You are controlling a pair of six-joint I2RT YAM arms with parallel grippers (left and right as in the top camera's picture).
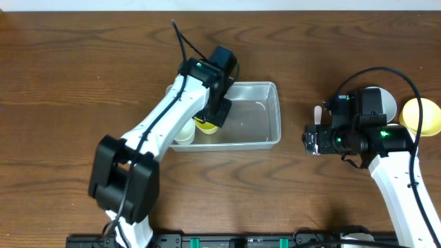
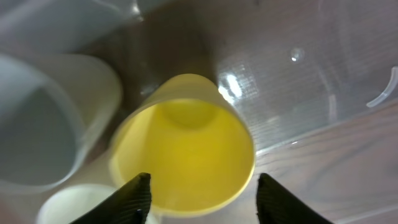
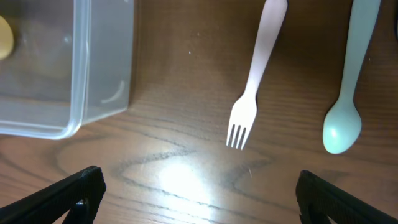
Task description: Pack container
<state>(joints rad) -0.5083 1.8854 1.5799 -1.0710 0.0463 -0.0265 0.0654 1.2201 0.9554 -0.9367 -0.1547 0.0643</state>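
Overhead view of a dark wooden table with two white and black robot arms. The container, a clear rectangular plastic tub with rounded corners, sits near the middle of the table, long side running left to right. The left gripper hangs low over the tub's left end with its two black fingers apart. Just beyond their tips a yellow cup stands upright inside the tub, mouth up, and neither finger clearly presses on it. A white cup stands beside it in the same end. A greyish cup stands there too, and the rest of the tub looks bare. The right gripper hovers above a fork to the right of the tub, its fingers spread wide with nothing between them. Outside the tub lie this pale pink fork and a pale green spoon, side by side but not touching. Farther right sit a white bowl and a yellow bowl, partly hidden by the right arm. Packing seems partly done: the cups are in, while the cutlery and bowls wait outside. No brand, label or writing can be read anywhere.
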